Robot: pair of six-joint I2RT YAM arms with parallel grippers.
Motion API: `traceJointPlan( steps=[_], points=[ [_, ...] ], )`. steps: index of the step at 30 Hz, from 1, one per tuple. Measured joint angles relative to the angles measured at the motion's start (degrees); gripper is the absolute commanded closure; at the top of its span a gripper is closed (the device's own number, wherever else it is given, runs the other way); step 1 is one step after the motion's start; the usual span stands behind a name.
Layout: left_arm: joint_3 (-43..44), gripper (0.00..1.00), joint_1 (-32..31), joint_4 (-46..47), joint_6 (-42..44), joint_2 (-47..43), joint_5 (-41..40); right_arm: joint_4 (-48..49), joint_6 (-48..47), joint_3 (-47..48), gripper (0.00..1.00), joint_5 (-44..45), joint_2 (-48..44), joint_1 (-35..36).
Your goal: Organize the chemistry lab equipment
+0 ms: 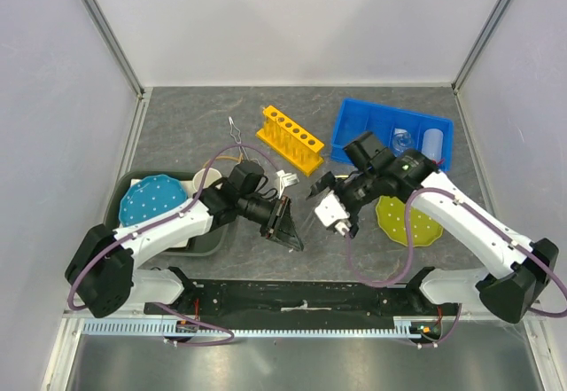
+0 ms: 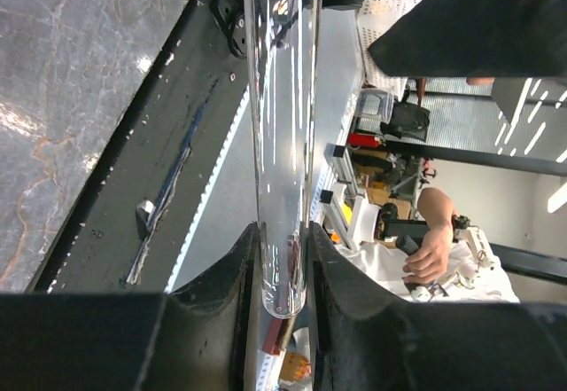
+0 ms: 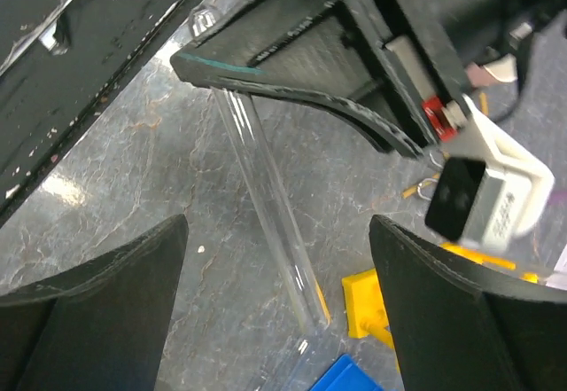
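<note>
My left gripper (image 1: 289, 224) is shut on a thin clear test tube, which is clamped near its rounded end between the jaws (image 2: 283, 267). The test tube shows in the right wrist view (image 3: 266, 205), slanting above the table between my open, empty right gripper's fingers (image 3: 279, 302). My right gripper (image 1: 333, 210) faces the left one, close by. The yellow holed rack (image 1: 290, 140) stands behind them. The clear flask (image 1: 401, 139) and white bottle (image 1: 433, 142) lie in a blue tray (image 1: 372, 116). The metal tongs (image 1: 235, 130) lie at the back left. I cannot make out the tan loop clearly.
A green dotted plate (image 1: 409, 221) lies under the right arm. A blue dotted plate (image 1: 152, 199) and a cream mug (image 1: 208, 178) sit in a grey bin (image 1: 133, 181) at left. The black base rail (image 1: 301, 295) runs along the near edge.
</note>
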Motion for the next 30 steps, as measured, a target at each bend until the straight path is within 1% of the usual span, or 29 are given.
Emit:
traceJointPlan(
  steps=[1, 2, 5, 8, 9, 11, 12, 14, 15, 16, 17, 19, 20, 23, 26, 30],
  points=[
    [0.1, 0.92, 0.0, -0.4, 0.0, 0.2, 0.7, 0.2, -0.2, -0.1, 0.16, 1.4, 0.3, 2.0],
    [0.2, 0.92, 0.0, -0.7, 0.1, 0.3, 1.3, 0.6, -0.2, -0.3, 0.21, 3.2, 0.7, 3.9],
    [0.3, 0.92, 0.0, -1.0, 0.1, 0.5, 2.5, 1.9, 0.0, -1.5, 0.27, 7.8, 1.7, 8.7],
    [0.4, 0.92, 0.0, -1.4, 0.1, 0.7, 3.4, 3.3, 0.1, -3.2, 0.35, 12.0, 2.4, 11.8],
    [0.4, 0.92, 0.0, -1.5, 0.1, 0.8, 3.5, 3.7, 0.1, -3.9, 0.42, 13.1, 2.4, 12.4],
    [0.4, 0.92, 0.0, -1.7, 0.1, 0.9, 3.7, 4.8, 0.2, -5.3, 0.5, 15.9, 2.5, 13.6],
    [0.5, 0.92, 0.0, -1.7, 0.1, 1.0, 3.7, 5.3, 0.2, -6.0, 0.58, 17.0, 2.5, 14.0],
    [0.6, 0.91, 0.0, -2.0, 0.1, 1.1, 3.7, 6.8, 0.4, -6.7, 0.66, 18.6, 2.5, 14.5],
    [0.6, 0.9, 0.0, -2.1, 0.1, 1.2, 3.7, 7.4, 0.7, -6.8, 0.74, 19.1, 2.5, 14.8],
    [0.6, 0.89, 0.0, -2.1, 0.1, 1.2, 3.7, 7.9, 0.9, -6.8, 0.77, 19.3, 2.4, 14.9],
    [0.6, 0.81, 0.0, -2.1, 0.1, 1.2, 3.7, 8.5, 1.4, -6.9, 0.83, 19.6, 2.4, 15.0],
    [0.7, 0.68, 0.0, -2.2, 0.1, 1.1, 3.5, 8.7, 1.9, -7.3, 0.85, 20.0, 2.0, 15.0],
    [0.7, 0.51, 0.0, -2.2, 0.1, 1.1, 3.4, 8.9, 2.6, -7.6, 0.85, 20.1, 1.6, 15.0],
    [1.1, 0.28, 0.0, -3.2, -0.1, -0.2, 1.5, 9.6, 5.5, -8.6, 0.86, 20.2, 0.2, 15.0],
    [1.6, 0.24, 0.3, -4.4, -0.5, -4.3, -2.1, 10.1, 9.3, -10.6, 0.85, 19.8, -1.7, 15.0],
    [1.9, 0.2, 0.9, -6.1, -0.3, -13.6, -9.4, 11.6, 16.4, -13.4, 0.85, 16.6, -4.5, 14.1]
  ],
)
